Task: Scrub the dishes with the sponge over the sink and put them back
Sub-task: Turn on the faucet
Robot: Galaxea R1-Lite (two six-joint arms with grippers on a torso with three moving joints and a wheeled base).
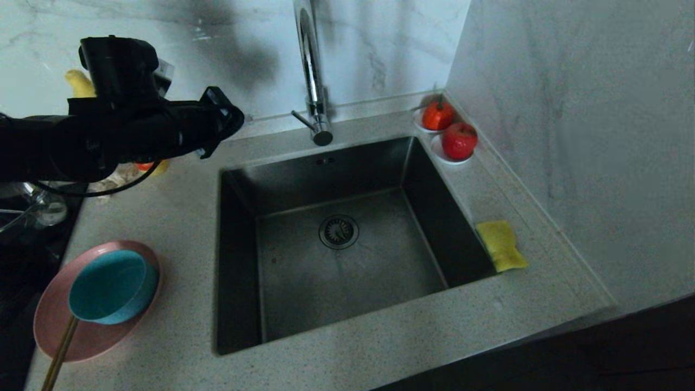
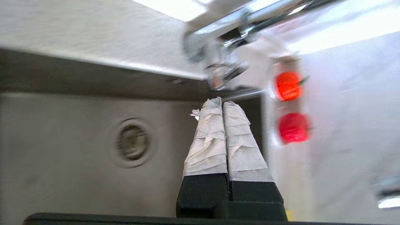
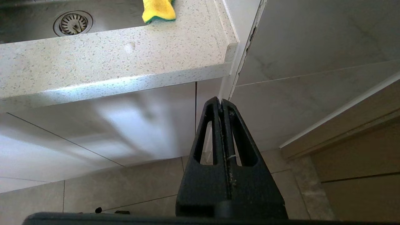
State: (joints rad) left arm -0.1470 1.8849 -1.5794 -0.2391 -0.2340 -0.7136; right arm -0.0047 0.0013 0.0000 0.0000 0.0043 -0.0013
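Nothing scrubbed yet: teal-blue round bowl (image 1: pixel 113 286) stacked on pink round plate (image 1: pixel 89 331) lower left, yellow rectangular sponge (image 1: pixel 501 245) untouched at right, left end effector (image 2: pixel 222 104) clenched empty upper left, right end effector (image 3: pixel 220 103) likewise clenched, parked.

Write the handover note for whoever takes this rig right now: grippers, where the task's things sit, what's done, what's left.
Left gripper: shut, empty, raised over the counter left of the sink.
Right gripper: shut, empty, parked below the counter edge.
Sponge: on the counter at the sink's right rim.
Teal bowl: sitting on the pink plate, left of the sink; chopsticks lean on the plate's front edge.
Done: nothing yet.
Left: pick up the sponge, scrub each dish over the sink, put them back.
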